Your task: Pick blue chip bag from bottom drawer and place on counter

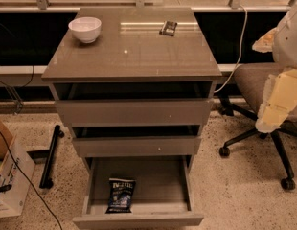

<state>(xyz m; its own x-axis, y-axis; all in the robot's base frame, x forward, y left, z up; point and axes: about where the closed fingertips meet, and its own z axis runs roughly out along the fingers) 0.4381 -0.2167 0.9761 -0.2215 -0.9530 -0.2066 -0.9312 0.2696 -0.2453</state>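
So I'm standing here looking at this grey-brown cabinet, and the bottom drawer [139,220] is sitting pulled out, low in the frame. The blue chip bag [121,195] is lying flat on the drawer floor, toward the left side and close to the drawer front. It's looking dark navy and crinkly, with white block lettering across its top. There's paler bluish print further down, and the wrinkles are catching a bit of light.

The two shallower drawers above are hanging open a crack too. The counter [134,56] is shining across the top of the cabinet, reflecting the lights. It's carrying a white bowl [85,29] in the upper left and a small dark flat packet [168,28] near the upper middle.

The gripper [275,104] is hanging way over at the right edge of the frame. It's a pale cream blocky thing in front of an office chair [254,80], well apart from the drawer and the bag. Honestly I can't tell from here whether it's spread or pressed together.
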